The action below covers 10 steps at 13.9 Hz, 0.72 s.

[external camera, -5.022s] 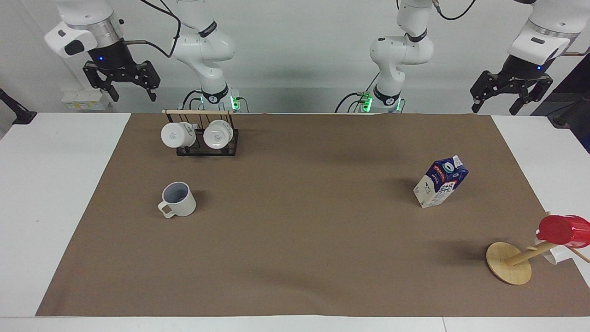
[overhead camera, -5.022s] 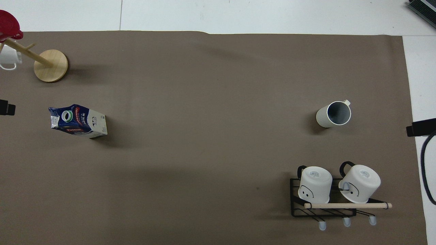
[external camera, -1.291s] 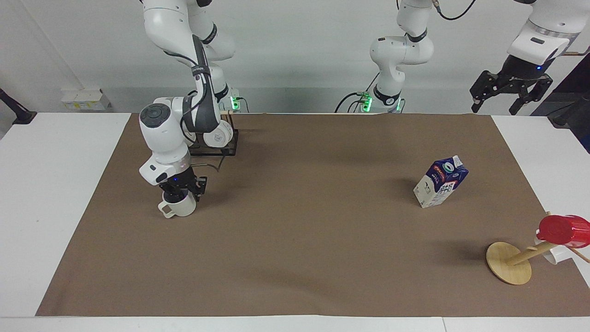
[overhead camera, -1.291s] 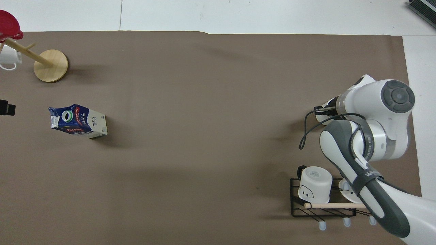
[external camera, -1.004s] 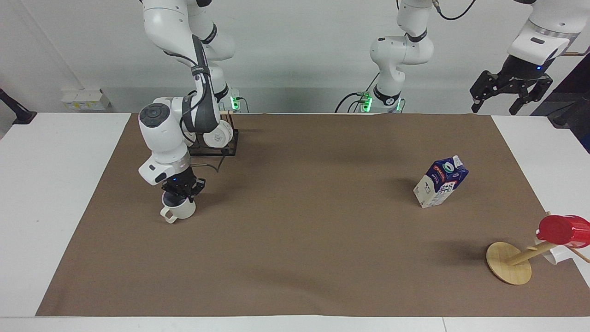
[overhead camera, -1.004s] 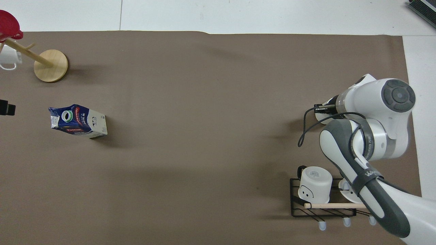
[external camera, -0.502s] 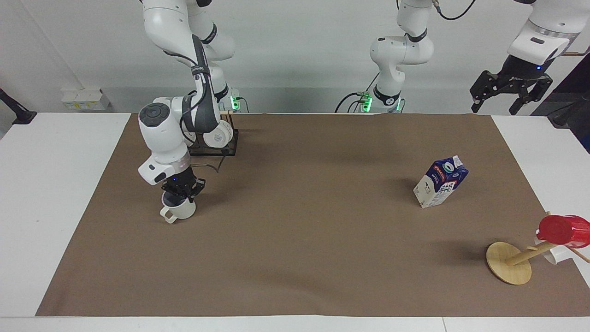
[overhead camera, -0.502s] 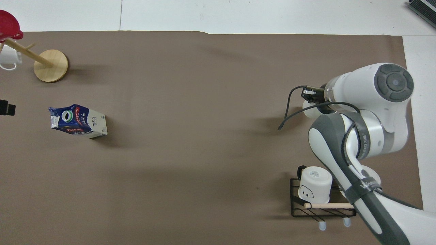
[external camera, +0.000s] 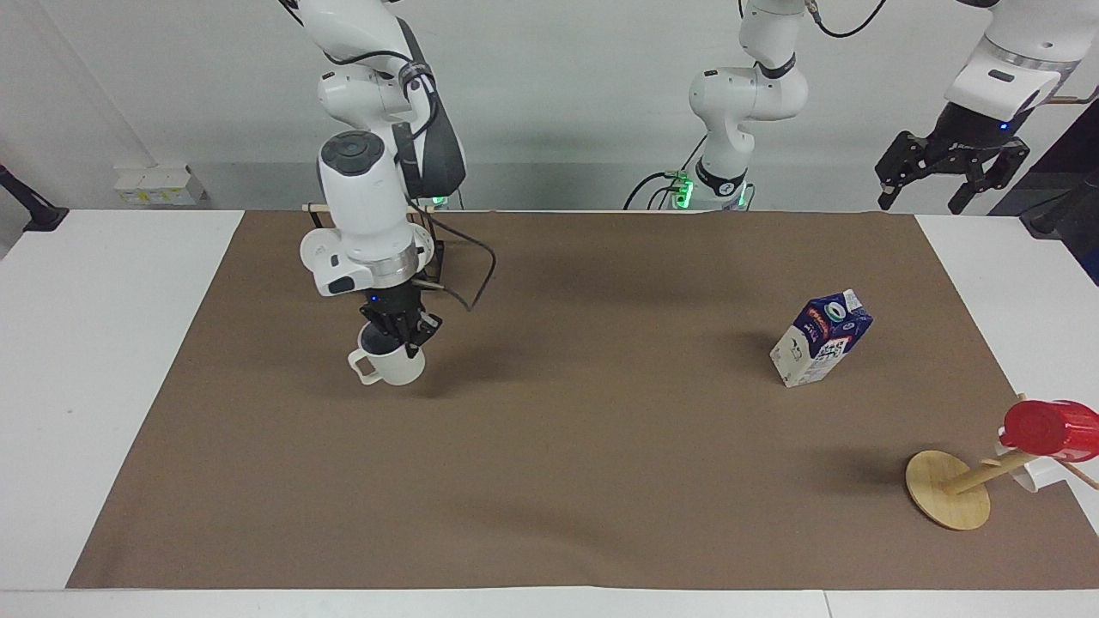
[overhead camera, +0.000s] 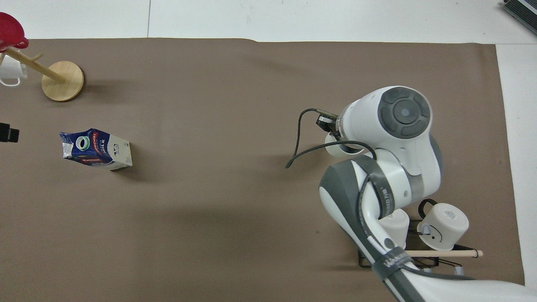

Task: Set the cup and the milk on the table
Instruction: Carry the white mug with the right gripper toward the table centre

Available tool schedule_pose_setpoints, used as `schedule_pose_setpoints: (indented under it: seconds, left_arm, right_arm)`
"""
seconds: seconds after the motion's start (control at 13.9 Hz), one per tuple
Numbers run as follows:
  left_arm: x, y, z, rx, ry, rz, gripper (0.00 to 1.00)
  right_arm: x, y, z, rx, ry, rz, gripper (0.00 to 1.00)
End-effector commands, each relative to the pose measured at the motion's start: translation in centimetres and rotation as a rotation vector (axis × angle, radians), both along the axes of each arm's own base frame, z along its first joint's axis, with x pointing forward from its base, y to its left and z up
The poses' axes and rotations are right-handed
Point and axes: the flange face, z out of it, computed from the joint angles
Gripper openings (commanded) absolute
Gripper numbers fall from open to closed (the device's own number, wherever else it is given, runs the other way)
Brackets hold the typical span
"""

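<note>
One counter (external camera: pixel 103 360), wide and white, carries a large brown mat (external camera: pixel 584 481) as its main surface.

Right arm: reaches in over the mat; its gripper (external camera: pixel 397 333) is clamped together on the rim of the cup (external camera: pixel 391 365), one finger inside. The cup is cream-beige with a squarish loop handle and a dark inside; it hangs upright just above the mat, over the right arm's end, a shadow under it. In the overhead view the arm's big wrist covers nearly all of the cup (overhead camera: pixel 335 149).

Left arm: waits raised off the mat's corner at its own end; its gripper (external camera: pixel 949 172) stands apart, holding nothing.

Wire rack (overhead camera: pixel 436 256) with a wooden bar, near the robots: two white mugs, one (overhead camera: pixel 444 228) plain only from overhead.

Milk (external camera: pixel 820 337): gable-top carton, dark blue above, white below, round pale cap; upright on the mat toward the left arm's end, well apart from the cup.

Wooden stand (external camera: pixel 949 489) with a red cup (external camera: pixel 1052 429) on it, farther from the robots than the milk.
</note>
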Motion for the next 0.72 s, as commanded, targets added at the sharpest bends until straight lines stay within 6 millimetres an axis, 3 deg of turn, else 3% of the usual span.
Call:
schedule_pose_setpoints:
  seconds: [0.0, 0.29, 0.65]
  left_arm:
    - [0.0, 0.0, 0.3, -0.003, -0.002, 0.000, 1.00]
    - [0.0, 0.0, 0.3, -0.003, -0.002, 0.000, 1.00]
    - [0.0, 0.0, 0.3, -0.003, -0.002, 0.000, 1.00]
  right_arm:
    - [1.3, 3.7, -0.1, -0.009, -0.020, -0.046, 0.00]
    - [0.6, 10.3, -2.9, -0.052, -0.041, -0.032, 0.00]
    - [-0.5, 14.0, -5.2, -0.056, -0.079, -0.004, 0.00]
